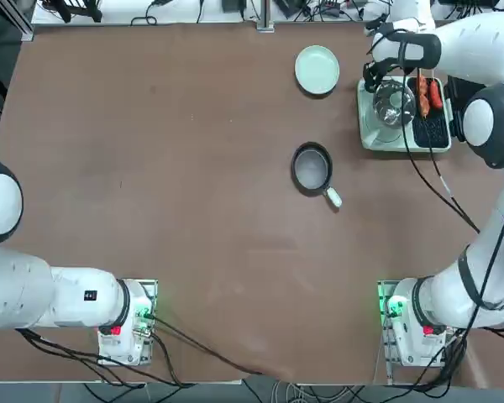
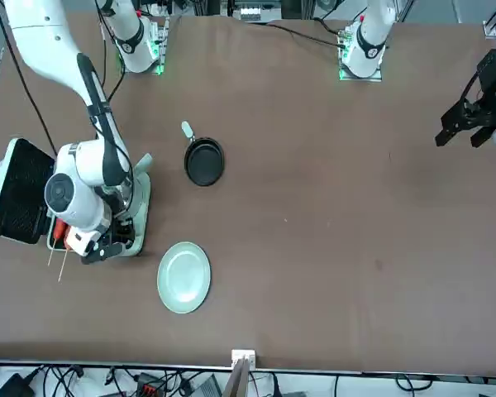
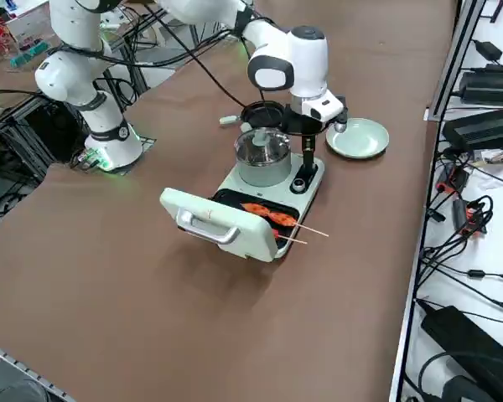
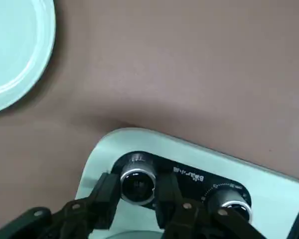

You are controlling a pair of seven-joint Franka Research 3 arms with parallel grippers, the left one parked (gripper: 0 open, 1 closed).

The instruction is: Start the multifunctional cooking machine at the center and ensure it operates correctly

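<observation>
- Right gripper (image 4: 134,191) points down at the front panel of the multifunctional cooking machine (image 3: 268,197), its fingers (image 4: 105,196) closed on one of two dials (image 4: 136,180).
- Machine sits near the table's (image 1: 151,168) right edge, lid open, skewers (image 3: 268,216) on the grill.
- Pale green plate (image 1: 317,69) and small black frying pan (image 1: 312,167) lie nearby.

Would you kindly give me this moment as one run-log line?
phase: dial grasp | right claw: shut on dial of cooking machine | grill lid: open, skewers on plate | frying pan, green plate: untouched
</observation>
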